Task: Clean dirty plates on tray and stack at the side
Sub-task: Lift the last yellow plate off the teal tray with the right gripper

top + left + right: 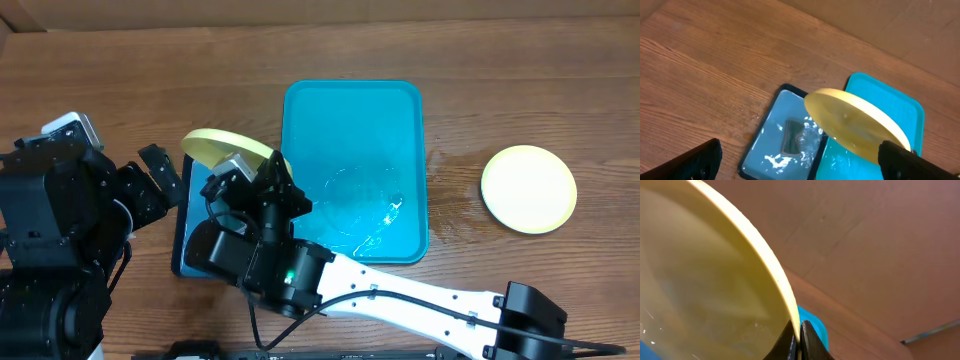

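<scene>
My right gripper is shut on the rim of a yellow-green plate and holds it tilted in the air above the small tray. The pinch on the rim shows in the right wrist view, where the plate fills the left side. The plate also hangs ahead in the left wrist view. The large teal tray holds only water and no plates. A yellow-green plate lies on the table at the right. My left gripper is open and empty, left of the held plate.
A smaller black-rimmed blue tray with water lies left of the teal tray; the left wrist view shows it with a grey rectangular object lying in the water. A wet patch marks the wood right of the teal tray.
</scene>
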Robot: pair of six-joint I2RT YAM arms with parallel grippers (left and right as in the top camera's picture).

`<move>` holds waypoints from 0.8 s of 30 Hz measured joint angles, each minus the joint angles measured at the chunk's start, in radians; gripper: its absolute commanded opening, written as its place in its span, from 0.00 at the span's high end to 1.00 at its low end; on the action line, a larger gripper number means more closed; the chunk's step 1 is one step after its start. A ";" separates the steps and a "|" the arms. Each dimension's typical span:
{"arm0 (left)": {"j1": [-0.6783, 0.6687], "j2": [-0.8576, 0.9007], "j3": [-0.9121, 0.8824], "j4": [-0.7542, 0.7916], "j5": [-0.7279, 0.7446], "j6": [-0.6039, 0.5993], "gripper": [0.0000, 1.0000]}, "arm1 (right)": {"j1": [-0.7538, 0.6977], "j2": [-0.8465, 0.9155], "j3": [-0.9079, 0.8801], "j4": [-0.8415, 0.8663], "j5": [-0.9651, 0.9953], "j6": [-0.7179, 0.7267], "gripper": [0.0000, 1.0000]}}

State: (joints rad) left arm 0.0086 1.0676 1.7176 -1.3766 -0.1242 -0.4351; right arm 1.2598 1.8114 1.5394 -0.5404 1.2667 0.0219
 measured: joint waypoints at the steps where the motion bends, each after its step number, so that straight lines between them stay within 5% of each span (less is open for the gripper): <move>1: 0.000 0.000 0.000 0.000 0.000 0.000 0.00 | 0.005 0.000 0.000 0.002 0.005 -0.002 0.96; 24: 0.000 0.000 0.000 0.000 0.000 0.000 0.00 | 0.011 0.000 0.000 0.016 0.021 -0.018 0.96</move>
State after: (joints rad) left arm 0.0086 1.0676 1.7176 -1.3762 -0.1242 -0.4351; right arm 1.2705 1.8114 1.5394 -0.5247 1.2881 0.0040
